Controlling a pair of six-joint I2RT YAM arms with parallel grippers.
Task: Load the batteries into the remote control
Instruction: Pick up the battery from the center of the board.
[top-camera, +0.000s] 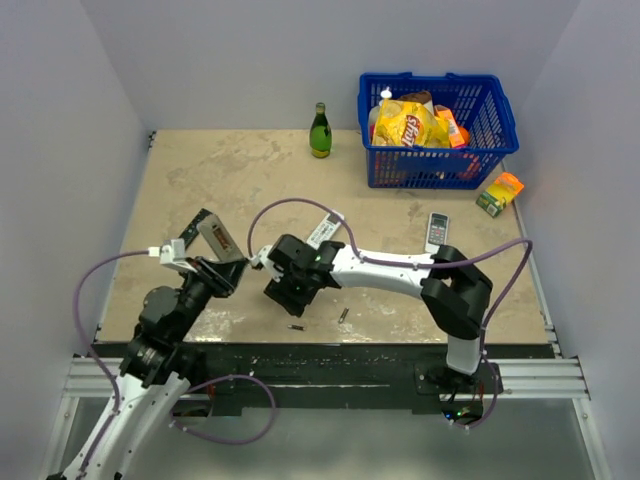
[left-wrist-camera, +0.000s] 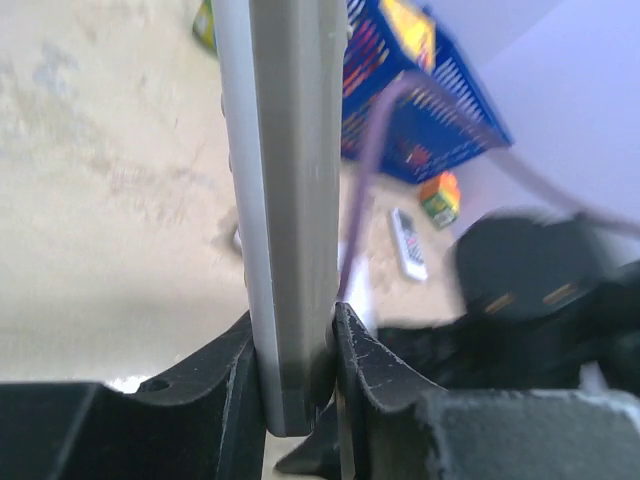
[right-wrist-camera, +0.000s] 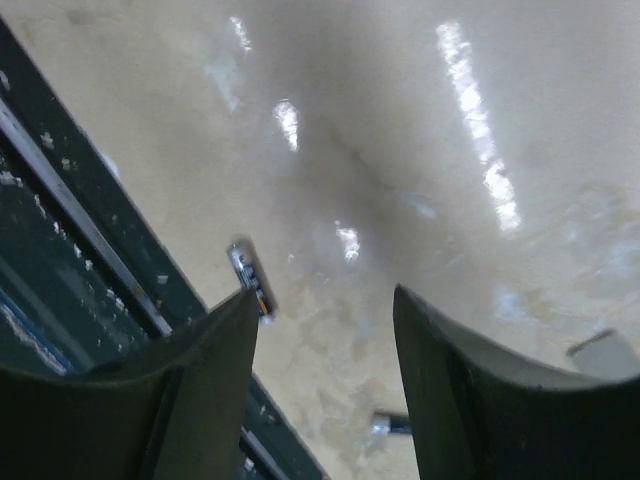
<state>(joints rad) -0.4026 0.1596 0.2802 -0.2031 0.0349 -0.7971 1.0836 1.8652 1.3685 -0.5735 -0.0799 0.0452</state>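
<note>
Seen from above, the left tool (top-camera: 205, 262) is clamped on the remote control (top-camera: 218, 240) and holds it tilted above the counter (top-camera: 200, 180). The right tool (top-camera: 285, 292) hangs low near the front edge. A battery (top-camera: 296, 327) and a second battery (top-camera: 343, 315) lie loose and apart just beside it. A blue basket (top-camera: 437, 150) stands far back.

In the left wrist view, the remote control (left-wrist-camera: 290, 200) shows its grey side edge, pinched at its lower end between both fingers.

In the right wrist view, the right tool (right-wrist-camera: 322, 300) is spread wide and holds nothing. A battery (right-wrist-camera: 250, 280) lies beside one finger, close to the dark rail (right-wrist-camera: 60, 200).

A clumsy finger could roll that round battery off the edge. The end-held remote may pivot under pressing.
</note>
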